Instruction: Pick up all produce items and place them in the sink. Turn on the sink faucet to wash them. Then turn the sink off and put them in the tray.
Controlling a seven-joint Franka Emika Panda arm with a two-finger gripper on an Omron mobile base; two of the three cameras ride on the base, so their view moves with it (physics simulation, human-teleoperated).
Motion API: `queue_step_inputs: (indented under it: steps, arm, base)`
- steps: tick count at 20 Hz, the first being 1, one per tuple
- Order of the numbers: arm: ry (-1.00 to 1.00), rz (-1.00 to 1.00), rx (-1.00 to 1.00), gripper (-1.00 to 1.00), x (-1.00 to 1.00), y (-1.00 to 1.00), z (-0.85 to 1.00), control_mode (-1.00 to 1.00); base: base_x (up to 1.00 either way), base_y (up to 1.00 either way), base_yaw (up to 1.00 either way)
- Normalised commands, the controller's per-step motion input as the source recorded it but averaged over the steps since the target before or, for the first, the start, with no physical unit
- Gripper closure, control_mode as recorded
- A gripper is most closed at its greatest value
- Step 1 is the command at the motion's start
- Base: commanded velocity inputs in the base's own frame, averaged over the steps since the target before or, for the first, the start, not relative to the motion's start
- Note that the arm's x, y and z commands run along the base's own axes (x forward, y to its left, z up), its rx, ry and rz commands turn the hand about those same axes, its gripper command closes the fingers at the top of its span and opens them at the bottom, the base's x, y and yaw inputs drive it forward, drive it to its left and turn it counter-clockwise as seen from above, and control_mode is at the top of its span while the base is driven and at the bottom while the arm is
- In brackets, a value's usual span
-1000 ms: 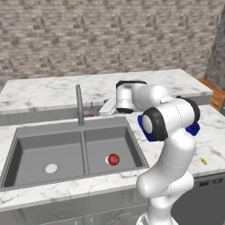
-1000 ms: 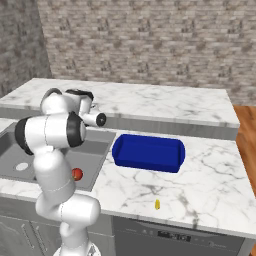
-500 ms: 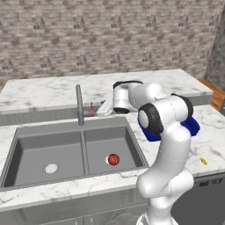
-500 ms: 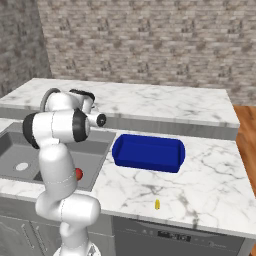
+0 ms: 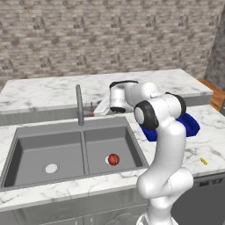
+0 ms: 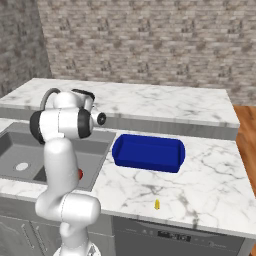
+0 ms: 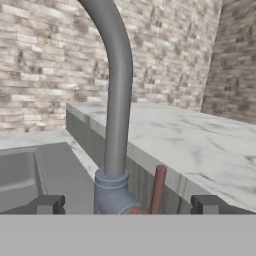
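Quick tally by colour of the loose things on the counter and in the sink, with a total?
Red-orange: 1, the tomato in the right bowl of the sink
Blue: 1, the tray on the counter
Yellow: 1, a small item near the counter's front edge
Total: 3

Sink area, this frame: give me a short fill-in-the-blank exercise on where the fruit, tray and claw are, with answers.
1. The red fruit lies in the ____ bowl of the sink, seen from the left base view.
2. The blue tray holds ____.
3. The claw is ____, its tips either side of the faucet base.
4. The small lever beside the faucet stem is ____ in colour.

Answers: right; nothing; open; reddish
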Motion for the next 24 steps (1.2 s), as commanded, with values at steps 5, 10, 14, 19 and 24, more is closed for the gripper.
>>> queue_step_inputs:
  steps: [5, 10, 14, 19, 24]
  arm:
    - [0.00, 0.02, 0.00, -1.00, 0.27, 0.08, -0.09, -1.00]
    - [0.00, 0.02, 0.00, -1.00, 0.24, 0.11, -0.12, -1.00]
    - [0.00, 0.02, 0.00, -1.00, 0.25, 0.17, -0.13, -1.00]
    - [0.00, 0.01, 0.00, -1.00, 0.24, 0.19, -0.13, -1.00]
    - [0.00, 0.01, 0.00, -1.00, 0.19, 0.22, -0.12, -1.00]
  base:
    - [0.00, 0.00, 0.00]
    - [0.00, 0.00, 0.00]
    - [0.00, 0.00, 0.00]
    - [0.00, 0.00, 0.00]
    - [0.00, 0.00, 0.00]
